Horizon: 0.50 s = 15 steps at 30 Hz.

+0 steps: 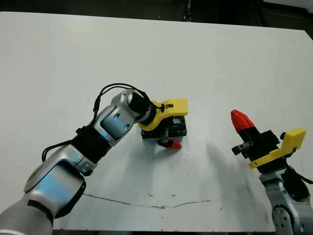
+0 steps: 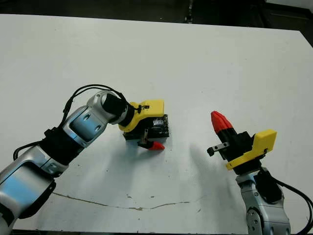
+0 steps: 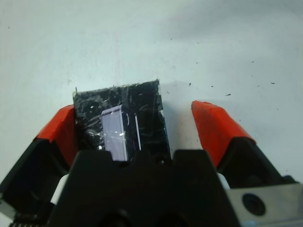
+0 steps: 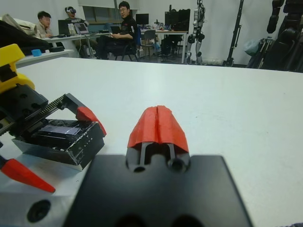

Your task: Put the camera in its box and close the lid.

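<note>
The lid [image 3: 142,109], black and glossy with a pale strip on top, lies on the table at its middle. My left gripper [image 3: 135,111] hangs over the lid, open, one red finger on each side. One fingertip [image 1: 172,145] shows at the lid's near side. In the right wrist view a pale wall of the box [image 4: 35,147] shows under the lid [image 4: 80,144], which sits slightly tilted. The camera is hidden. My right gripper [image 1: 239,119] is shut on nothing, off to the right of the lid and clear of it.
The white table [image 1: 220,63] stretches wide around the lid. A thin brown crack line [image 1: 146,204] runs near the front edge. Beyond the far edge, people sit at desks [image 4: 118,28], and robot stands [image 4: 199,28] are there too.
</note>
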Tool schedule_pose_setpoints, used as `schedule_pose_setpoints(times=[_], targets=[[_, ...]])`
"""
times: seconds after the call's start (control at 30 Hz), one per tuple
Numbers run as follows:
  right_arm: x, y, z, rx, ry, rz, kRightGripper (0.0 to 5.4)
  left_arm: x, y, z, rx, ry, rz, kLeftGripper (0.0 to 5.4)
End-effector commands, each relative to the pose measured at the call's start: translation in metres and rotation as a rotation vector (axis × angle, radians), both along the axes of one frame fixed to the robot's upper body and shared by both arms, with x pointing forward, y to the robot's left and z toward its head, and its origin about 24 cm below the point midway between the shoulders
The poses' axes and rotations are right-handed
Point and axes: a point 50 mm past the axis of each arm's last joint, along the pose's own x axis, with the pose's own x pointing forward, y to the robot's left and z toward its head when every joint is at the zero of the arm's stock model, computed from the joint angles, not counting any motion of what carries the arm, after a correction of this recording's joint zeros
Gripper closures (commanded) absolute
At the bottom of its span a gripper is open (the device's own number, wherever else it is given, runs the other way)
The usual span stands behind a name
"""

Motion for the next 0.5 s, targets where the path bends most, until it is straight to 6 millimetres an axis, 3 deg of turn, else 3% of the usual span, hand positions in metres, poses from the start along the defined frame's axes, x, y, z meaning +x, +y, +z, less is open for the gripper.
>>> schedule_pose_setpoints(times=[0.03, 0.3, 0.5], targets=[[-0.0013, -0.0031, -0.0015, -0.013, 0.02, -0.006, 5.4, -0.0043, 0.0029, -0.0149, 0.034, 0.047, -0.001, 0.02], [-0.001, -0.0031, -0.0043, 0.0, 0.019, 0.013, 5.4, -0.0019, 0.0046, -0.0159, 0.015, 0.085, 0.066, 0.02], [-0.0012, -0.0033, -0.0042, 0.0, 0.016, 0.016, 5.4, 0.0006, 0.0075, -0.0212, -0.056, 0.001, 0.152, 0.02]])
